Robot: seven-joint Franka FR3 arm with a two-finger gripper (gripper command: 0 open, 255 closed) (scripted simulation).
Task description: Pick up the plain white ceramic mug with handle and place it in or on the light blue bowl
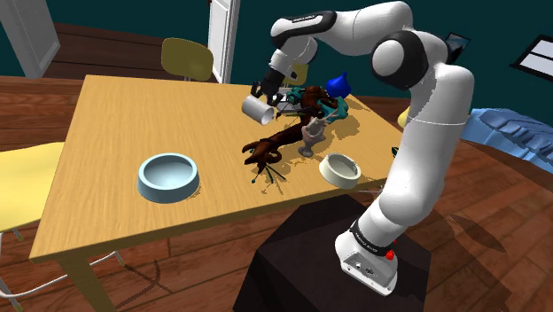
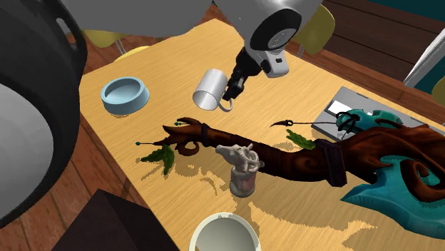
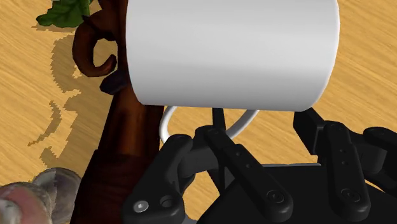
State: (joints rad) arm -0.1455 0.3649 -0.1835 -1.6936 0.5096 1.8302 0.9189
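The white mug (image 1: 257,107) hangs tipped on its side above the wooden table (image 1: 106,124), with its handle (image 3: 169,121) clasped in my black gripper (image 1: 268,94). The gripper (image 2: 231,93) is shut on that handle, and the mug body (image 2: 209,90) sticks out beyond the fingers. In the wrist view the mug (image 3: 232,54) lies across the gripper (image 3: 219,119). The light blue bowl (image 1: 168,176) stands empty on the table, nearer the front edge and to the shoulder view's left of the mug. In the second exterior view the bowl (image 2: 124,94) sits to the left of the mug.
A long dark brown branch ornament (image 1: 282,140) lies on the table beneath the mug, with a small pale goblet (image 2: 242,171) beside it. A cream bowl (image 1: 340,170) stands near the stand. A teal sculpture (image 2: 389,187) and a grey flat device (image 2: 344,107) lie further back. Yellow chairs (image 1: 186,58) ring the table.
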